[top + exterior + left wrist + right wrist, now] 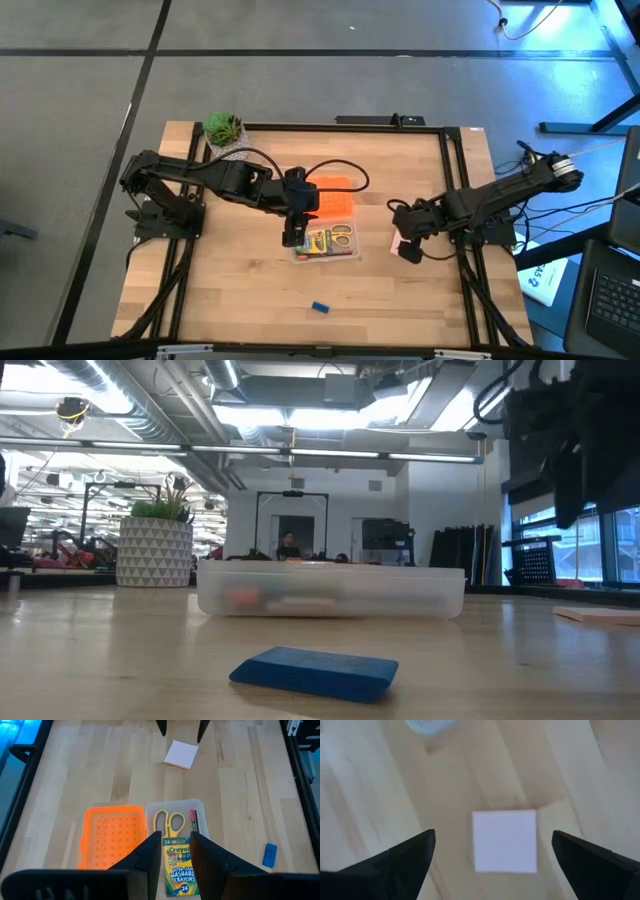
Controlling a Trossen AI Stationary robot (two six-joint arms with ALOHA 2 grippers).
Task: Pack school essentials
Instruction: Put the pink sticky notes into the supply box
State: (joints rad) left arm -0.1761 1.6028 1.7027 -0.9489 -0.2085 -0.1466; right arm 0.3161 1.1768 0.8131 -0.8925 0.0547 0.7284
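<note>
A clear box (325, 245) near the table's middle holds a yellow-green crayon box (178, 867), yellow-handled scissors (168, 822) and thin pens (194, 820). My left gripper (176, 845) hangs above it, its fingers a narrow gap apart with nothing between them. A pink square pad (505, 840) lies flat on the table to the right. My right gripper (493, 836) hovers over the pad, open wide, one finger on either side of it and clear of it. A small blue block (320, 307) lies near the front edge.
The orange lid (335, 197) lies flat on the table against the clear box's far side. A potted green plant (222, 128) stands at the far left corner. Bare wood surrounds the blue block (315, 670).
</note>
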